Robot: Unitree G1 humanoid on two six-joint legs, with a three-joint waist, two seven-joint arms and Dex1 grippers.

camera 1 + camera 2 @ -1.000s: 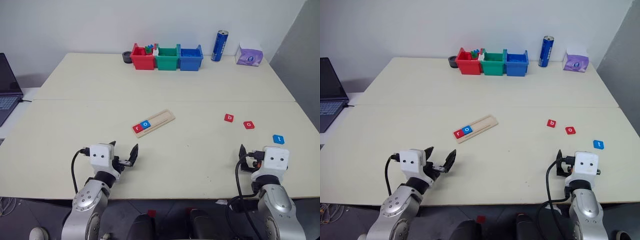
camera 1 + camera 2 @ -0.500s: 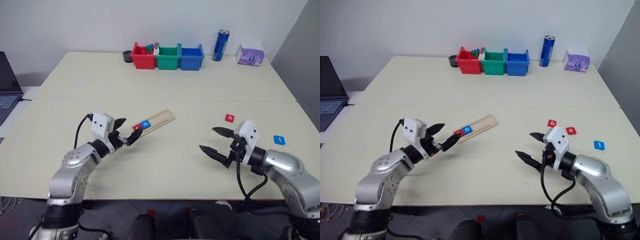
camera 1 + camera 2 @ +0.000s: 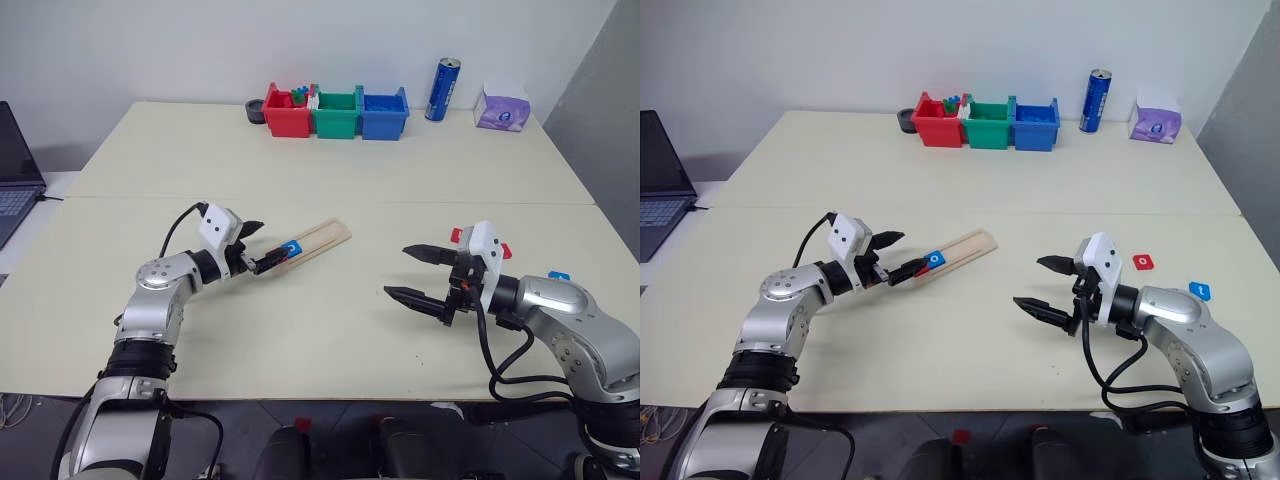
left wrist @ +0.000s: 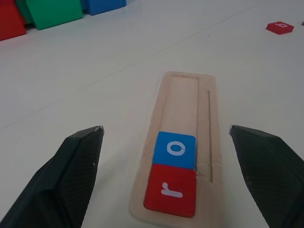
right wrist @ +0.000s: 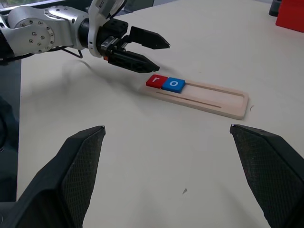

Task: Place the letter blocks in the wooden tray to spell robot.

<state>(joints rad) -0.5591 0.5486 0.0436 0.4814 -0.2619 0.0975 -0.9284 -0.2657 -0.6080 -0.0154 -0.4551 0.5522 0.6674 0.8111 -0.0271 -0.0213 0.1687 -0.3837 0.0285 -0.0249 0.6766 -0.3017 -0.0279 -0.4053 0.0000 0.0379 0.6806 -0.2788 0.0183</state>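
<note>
The wooden tray (image 3: 322, 237) lies slanted at mid-table, a red r block (image 4: 171, 190) and a blue o block (image 4: 175, 149) side by side at its near end. My left gripper (image 3: 262, 246) hovers open at that end, a finger on either side of it, touching nothing. Out to the right, my right gripper (image 3: 397, 272) is open and empty, pointing left toward the tray. Behind its wrist lie loose letter blocks: a red b (image 3: 456, 235), a red o (image 3: 1141, 263) and a blue t (image 3: 1200, 291).
Red (image 3: 286, 117), green (image 3: 335, 117) and blue (image 3: 383, 116) plastic bins stand at the back, with a blue can (image 3: 441, 90) and a purple tissue pack (image 3: 500, 111) to their right. A laptop (image 3: 15, 170) sits off the left edge.
Both arms have lifted from the table's near edge. The left gripper reached forward to the tray's near end; the right swung inward to point left. No block has moved.
</note>
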